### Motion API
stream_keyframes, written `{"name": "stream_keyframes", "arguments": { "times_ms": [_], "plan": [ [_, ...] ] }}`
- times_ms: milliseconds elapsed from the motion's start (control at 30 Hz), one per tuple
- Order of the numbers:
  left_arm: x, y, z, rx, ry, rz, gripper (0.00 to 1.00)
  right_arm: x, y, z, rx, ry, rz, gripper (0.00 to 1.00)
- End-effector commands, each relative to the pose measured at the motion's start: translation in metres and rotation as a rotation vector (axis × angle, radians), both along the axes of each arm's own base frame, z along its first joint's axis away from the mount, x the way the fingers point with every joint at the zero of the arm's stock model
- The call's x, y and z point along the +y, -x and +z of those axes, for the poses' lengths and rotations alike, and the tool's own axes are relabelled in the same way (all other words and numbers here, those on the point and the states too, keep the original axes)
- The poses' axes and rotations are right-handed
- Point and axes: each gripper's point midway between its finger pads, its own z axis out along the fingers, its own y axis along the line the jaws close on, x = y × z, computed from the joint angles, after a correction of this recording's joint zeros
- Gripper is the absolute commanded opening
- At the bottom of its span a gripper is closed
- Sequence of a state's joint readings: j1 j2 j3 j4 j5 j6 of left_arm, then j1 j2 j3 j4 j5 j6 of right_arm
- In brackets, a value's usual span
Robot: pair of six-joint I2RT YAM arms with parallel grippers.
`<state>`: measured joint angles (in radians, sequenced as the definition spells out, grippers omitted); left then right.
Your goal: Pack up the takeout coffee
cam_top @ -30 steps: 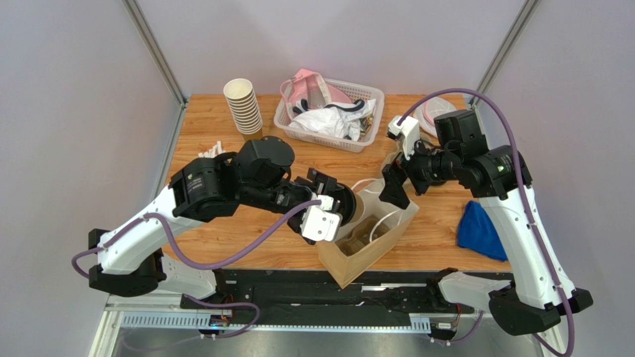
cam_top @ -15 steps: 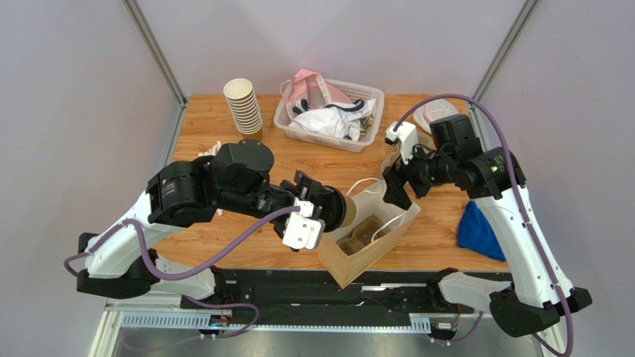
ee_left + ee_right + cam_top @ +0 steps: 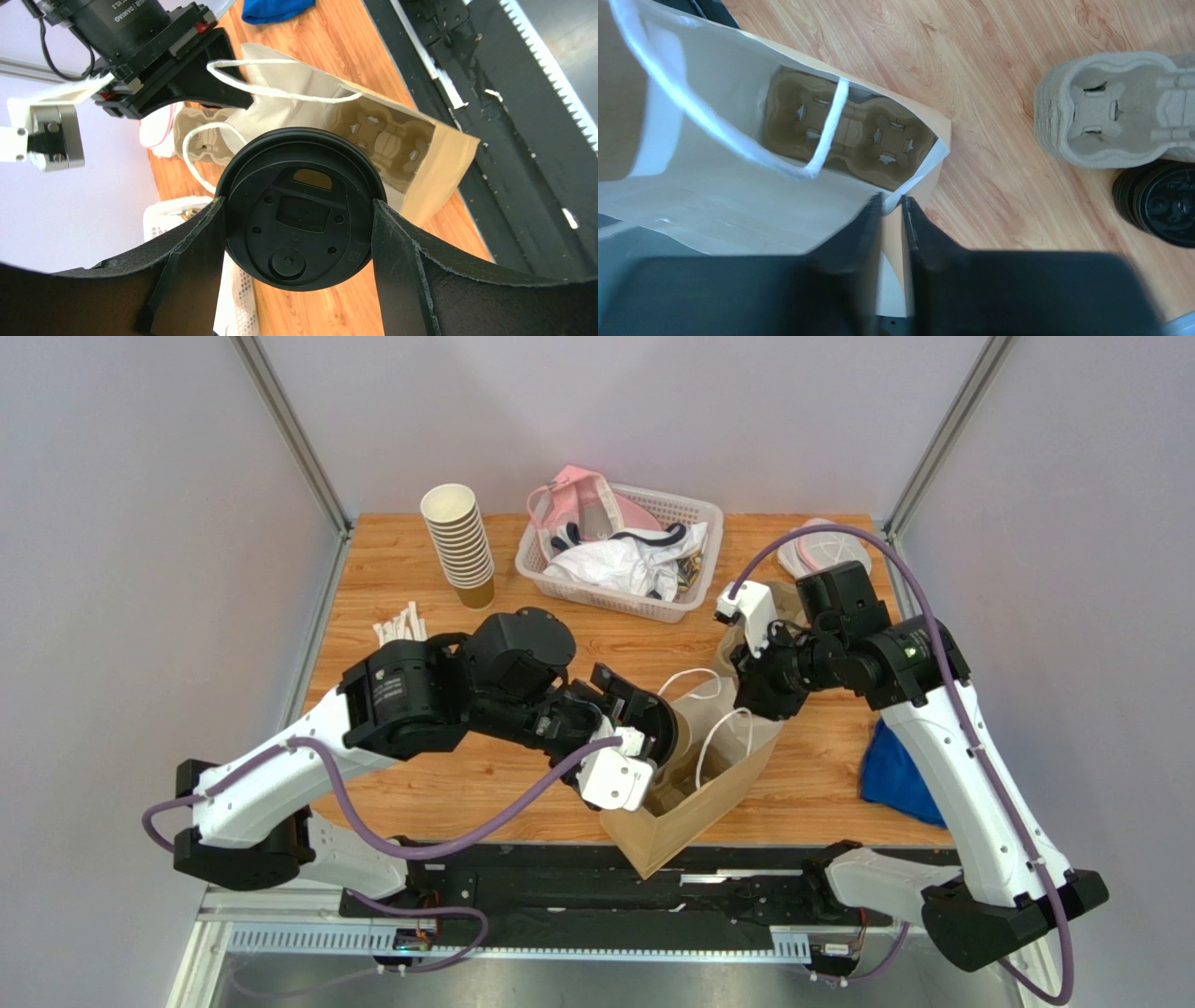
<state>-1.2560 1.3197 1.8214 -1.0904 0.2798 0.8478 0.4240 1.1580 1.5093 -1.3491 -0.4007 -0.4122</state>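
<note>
Left end effector (image 3: 634,730): clamped around the coffee cup (image 3: 302,217), at the paper bag's (image 3: 703,189) mouth.
Right end effector (image 3: 892,218): pinching the paper bag's rim.
Cup tray (image 3: 843,133): inside the paper bag, at its bottom.

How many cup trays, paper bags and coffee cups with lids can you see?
Moulded-pulp cup trays: several (one in the bag, a stack on the table)
Kraft-brown paper bag with white rope handles: 1
Kraft-brown paper cup with round black plastic lid: 1
Total: more than 4
</note>
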Motion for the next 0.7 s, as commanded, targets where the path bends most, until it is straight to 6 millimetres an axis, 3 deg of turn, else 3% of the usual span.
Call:
{"name": "stream_keyframes", "arguments": {
  "times_ms": [0,300,667],
  "plan": [
    [-0.016,-0.008,0.000,-0.089,0.020,-0.038,0.23,0.006,0.001,-0.007,0.034,0.001,0.050,0.00],
    [-0.027,-0.012,-0.015,-0.109,0.012,-0.055,0.23,0.030,0.005,0.014,-0.027,-0.057,0.196,0.00],
    [-0.029,-0.021,-0.052,-0.128,-0.055,-0.039,0.22,0.040,0.035,0.024,-0.062,-0.093,0.276,0.00]
  ]
}}
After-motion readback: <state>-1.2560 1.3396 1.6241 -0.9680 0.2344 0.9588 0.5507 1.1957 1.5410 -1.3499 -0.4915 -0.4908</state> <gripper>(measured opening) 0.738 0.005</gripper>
